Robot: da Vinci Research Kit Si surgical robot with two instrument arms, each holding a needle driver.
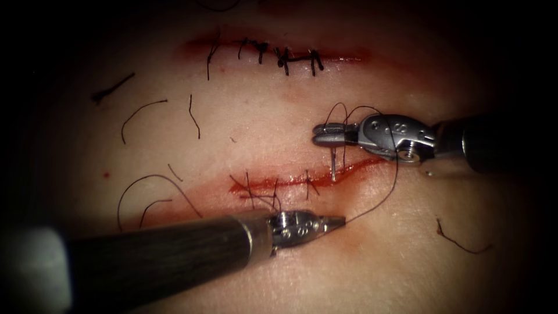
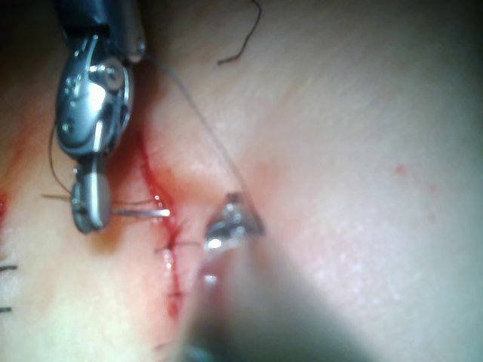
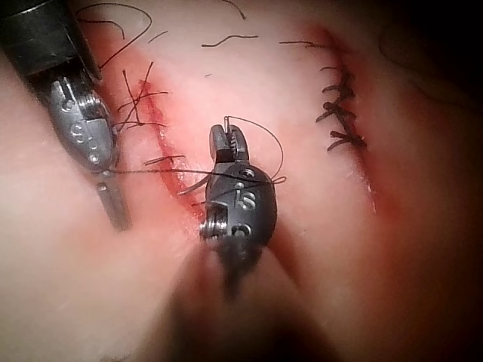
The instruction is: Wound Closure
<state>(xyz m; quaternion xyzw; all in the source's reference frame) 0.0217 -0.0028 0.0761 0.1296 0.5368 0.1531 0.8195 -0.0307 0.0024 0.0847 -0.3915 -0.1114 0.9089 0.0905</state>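
Observation:
The open cut [image 1: 290, 183] runs across the tissue [image 1: 244, 134], with several dark stitches over its left part. The right tool [image 1: 322, 135] hovers just above the cut's right part, jaws shut on the needle [image 1: 333, 163]. The needle hangs down from the jaws, and its tip meets the tissue at the cut's edge; how deep it goes I cannot tell. The right tool [image 2: 89, 204] and needle [image 2: 139, 213] also appear beside the cut in the left wrist view. Below the cut, the left tool [image 1: 337, 221] is shut on the thread [image 1: 383, 197], which curves up toward the right tool.
A second cut [image 1: 279, 55] farther back is closed with several dark stitches. Loose cut thread ends [image 1: 142, 110] lie on the tissue to the left, and another thread end [image 1: 459, 241] lies at the lower right. Red fluid lines the open cut.

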